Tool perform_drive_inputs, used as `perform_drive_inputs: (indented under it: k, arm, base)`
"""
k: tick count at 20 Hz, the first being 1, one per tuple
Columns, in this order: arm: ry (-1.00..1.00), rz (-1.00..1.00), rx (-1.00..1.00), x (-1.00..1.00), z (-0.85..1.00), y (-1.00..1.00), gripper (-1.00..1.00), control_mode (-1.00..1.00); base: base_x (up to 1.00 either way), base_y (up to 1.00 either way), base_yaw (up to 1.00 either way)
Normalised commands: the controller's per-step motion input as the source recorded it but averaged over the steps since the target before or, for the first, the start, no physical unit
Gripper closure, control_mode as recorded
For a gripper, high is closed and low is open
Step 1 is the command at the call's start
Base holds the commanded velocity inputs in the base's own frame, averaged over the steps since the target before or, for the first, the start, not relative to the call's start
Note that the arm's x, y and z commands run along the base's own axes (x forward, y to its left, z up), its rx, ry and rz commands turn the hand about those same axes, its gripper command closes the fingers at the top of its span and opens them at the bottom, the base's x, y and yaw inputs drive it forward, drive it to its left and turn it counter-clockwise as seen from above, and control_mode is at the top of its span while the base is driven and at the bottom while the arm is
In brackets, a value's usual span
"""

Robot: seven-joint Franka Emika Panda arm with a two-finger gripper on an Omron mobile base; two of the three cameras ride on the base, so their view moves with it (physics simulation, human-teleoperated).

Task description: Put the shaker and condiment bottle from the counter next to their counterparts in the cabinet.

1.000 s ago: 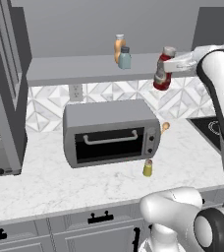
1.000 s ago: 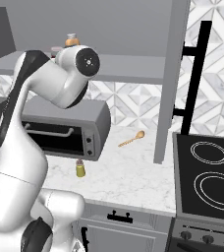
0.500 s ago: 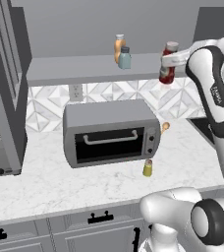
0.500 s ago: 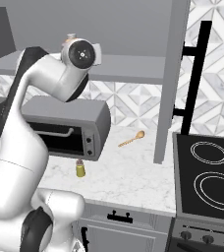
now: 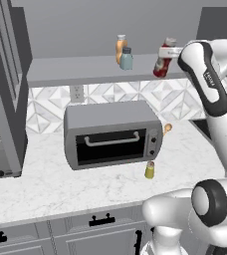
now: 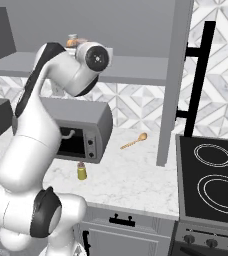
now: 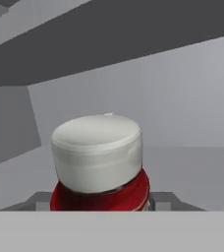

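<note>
Carrying the condiment bottle (image 5: 161, 63) at the right end of the cabinet (image 5: 85, 69), the hand (image 5: 169, 51) grips it near the neck; in the left base view the bottle leans, base about at the shelf's front edge. The counterparts (image 5: 123, 51) stand close together toward the shelf's middle, so the bottle should travel left along the shelf and be righted before release. The shaker (image 5: 149, 170) waits on the worktop (image 5: 60, 184) near its front edge, just beside the toaster oven (image 5: 113, 133).

From the right base view, the arm hides the bottle; the shaker (image 6: 81, 171) sits by the oven's corner.

Through the hand view, the bottle's white cap (image 7: 97, 150) sits centred, above the fingers; keep it so while lowering.
</note>
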Motion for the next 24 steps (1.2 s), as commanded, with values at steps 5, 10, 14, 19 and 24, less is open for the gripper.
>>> perform_drive_inputs:
  k: [5,10,14,19,24]
  arm:
    - [0.0,-0.01,0.04,0.4,0.0,-0.11,1.0,-1.0]
    - [0.0,-0.02,-0.02,0.15,0.0,-0.07,1.0,-1.0]
    - [0.0,0.0,0.0,0.32,0.0,0.0,1.0,-1.0]
    - [0.0,0.0,0.0,0.57,0.0,0.0,1.0,-1.0]
    - [0.0,0.0,0.0,0.52,0.0,0.0,1.0,-1.0]
  base:
    - [0.0,0.0,0.0]
    - [0.0,0.0,0.0]
    - [0.0,0.0,0.0]
    - [0.0,0.0,0.0]
    - [0.0,0.0,0.0]
